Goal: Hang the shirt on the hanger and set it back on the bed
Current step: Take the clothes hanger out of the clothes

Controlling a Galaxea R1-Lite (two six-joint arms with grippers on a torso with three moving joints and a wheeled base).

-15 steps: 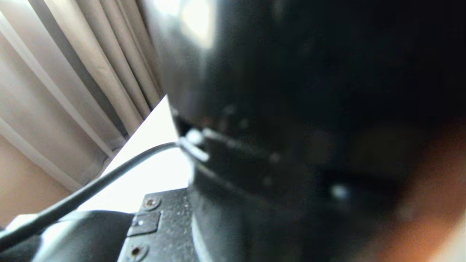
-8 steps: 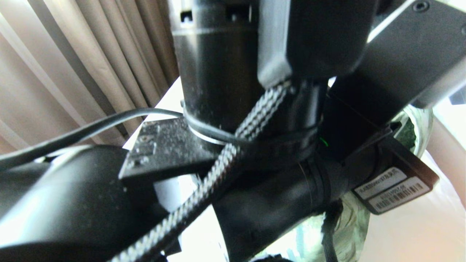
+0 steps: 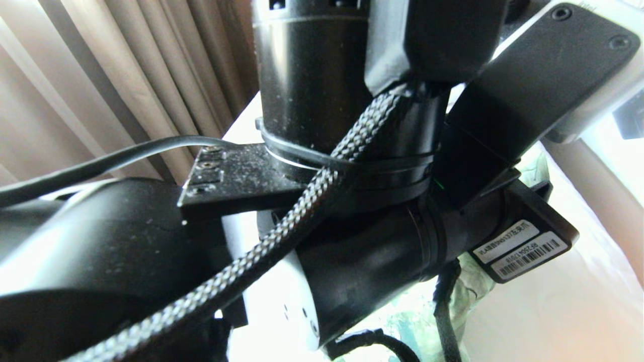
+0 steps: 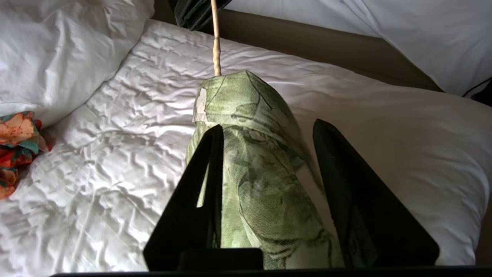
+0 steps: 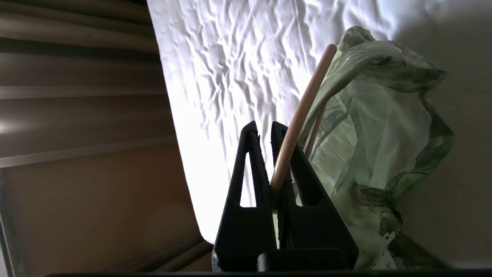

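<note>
Close to the head camera, black arm links and a braided cable (image 3: 282, 241) are blocking almost everything; only scraps of green cloth are showing below. From the left wrist, the left gripper (image 4: 265, 132) is standing with jaws apart, the shirt (image 4: 265, 184) hanging between them, one finger touching the thin leaf-printed cloth. From the right wrist, the right gripper (image 5: 265, 129) is clamping the cream hanger (image 5: 301, 111) rod. Beyond, the bed (image 4: 127, 127) is lying under a wrinkled white sheet, with an orange floral garment (image 4: 17, 144), a brown headboard (image 4: 326, 46) and beige curtains (image 3: 126, 75).
</note>
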